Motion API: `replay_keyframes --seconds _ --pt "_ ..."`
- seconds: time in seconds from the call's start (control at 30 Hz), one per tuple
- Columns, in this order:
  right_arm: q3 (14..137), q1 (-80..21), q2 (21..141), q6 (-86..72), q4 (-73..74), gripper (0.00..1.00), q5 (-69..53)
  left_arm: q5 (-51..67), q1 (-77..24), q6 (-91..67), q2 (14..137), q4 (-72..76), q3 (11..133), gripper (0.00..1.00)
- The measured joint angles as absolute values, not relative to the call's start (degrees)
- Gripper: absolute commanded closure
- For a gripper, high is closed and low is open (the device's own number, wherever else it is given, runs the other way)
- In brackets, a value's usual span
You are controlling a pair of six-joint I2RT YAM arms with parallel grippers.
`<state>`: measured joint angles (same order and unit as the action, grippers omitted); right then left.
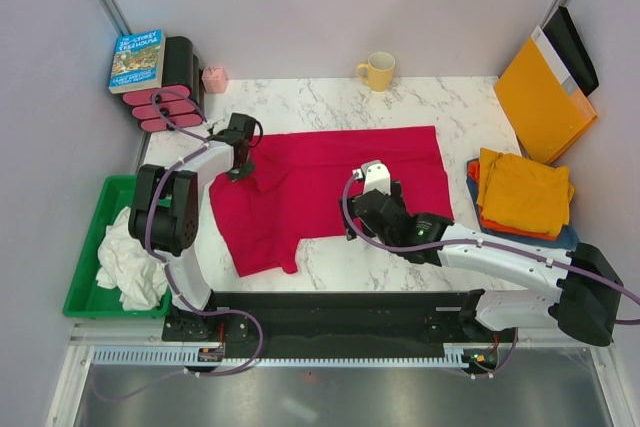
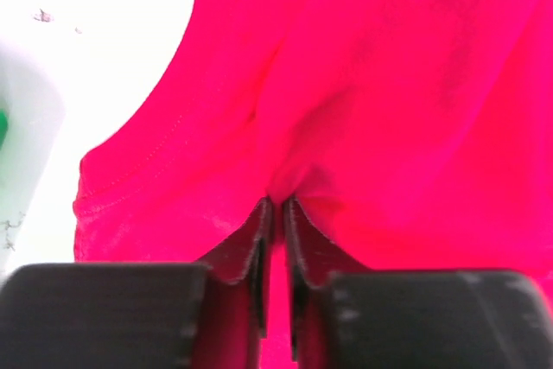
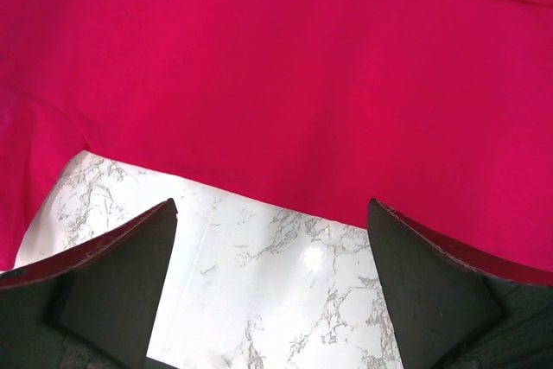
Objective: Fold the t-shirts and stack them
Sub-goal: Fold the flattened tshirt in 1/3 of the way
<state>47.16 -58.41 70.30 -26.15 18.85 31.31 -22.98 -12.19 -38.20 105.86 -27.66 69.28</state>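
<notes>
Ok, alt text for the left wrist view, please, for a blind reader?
The left gripper pinches a raised fold of the crimson red cloth t-shirt, which fills most of the frame, its dark fingers nearly together. White marble tabletop shows at upper left, beyond the shirt's stitched edge.

Crimson t-shirt (image 1: 330, 187) plain, no print, on white marble table (image 1: 400, 107) with grey veining; right of the crimson t-shirt a stack, all plain: mustard-yellow t-shirt (image 1: 522, 192) on top, orange-red t-shirt (image 1: 510, 228) edge under it, blue t-shirt (image 1: 571, 238) lowest. Left of it white t-shirts (image 1: 130, 257) in a green tray (image 1: 85, 247); behind it a yellow mug (image 1: 378, 71), small pink thing (image 1: 214, 78), blue-covered book (image 1: 136, 59) on a black holder (image 1: 182, 55) with red-pink rolls (image 1: 155, 112); behind-right a plain orange-yellow envelope (image 1: 540, 97).
</notes>
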Motion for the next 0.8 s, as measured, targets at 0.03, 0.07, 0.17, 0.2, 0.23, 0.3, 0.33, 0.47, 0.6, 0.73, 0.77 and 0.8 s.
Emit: replay_keyframes --seconds 0.03,0.07,0.17,0.2,0.23,0.3,0.33,0.47,0.6,0.73,0.77,0.8 --pt "47.2 -58.4 70.3 -26.2 18.9 0.02 31.3 -22.9 -12.0 -38.2 105.9 -27.7 69.3 0.93" --pt "47.2 -58.4 70.3 -26.2 18.9 0.02 31.3 -22.8 -11.9 -38.2 105.9 -27.7 69.3 0.95" --pt "47.2 -58.4 70.6 -26.2 18.9 0.02 31.3 -22.6 -11.6 -38.1 105.9 -27.6 69.3 0.98" --pt "47.2 -58.4 70.8 -26.2 18.9 0.02 31.3 -22.6 -11.6 -38.2 105.9 -27.6 69.2 0.98" --pt "47.2 -58.4 71.0 -26.2 18.9 0.02 31.3 -22.6 -11.6 -38.2 105.8 -27.5 69.0 0.98" --pt "47.2 -58.4 71.2 -26.3 18.9 0.02 31.3 -22.6 -11.7 -38.2 105.0 -27.5 68.3 0.98" --pt "47.2 -58.4 71.3 -26.3 18.8 0.02 31.3 -22.6 -11.7 -38.1 104.2 -27.7 67.8 0.98" --pt "47.2 -58.4 71.4 -26.3 18.6 0.02 31.2 -22.6 -11.6 -38.1 100.3 -28.2 67.1 0.98" --pt "47.2 -58.4 72.1 -26.4 17.5 0.02 30.9 -23.5 -11.6 -38.0 96.5 -28.5 67.1 0.98" --pt "47.1 -58.4 72.3 -26.6 16.9 0.02 30.6 -23.9 -11.6 -37.9 95.0 -29.3 67.0 0.98" --pt "47.0 -58.4 72.3 -26.7 16.6 0.02 30.6 -23.9 -11.6 -37.9 95.0 -29.5 66.8 0.98" --pt "46.9 -58.4 72.3 -26.8 16.5 0.02 30.5 -23.9 -11.6 -37.9 95.0 -29.6 66.2 0.98"
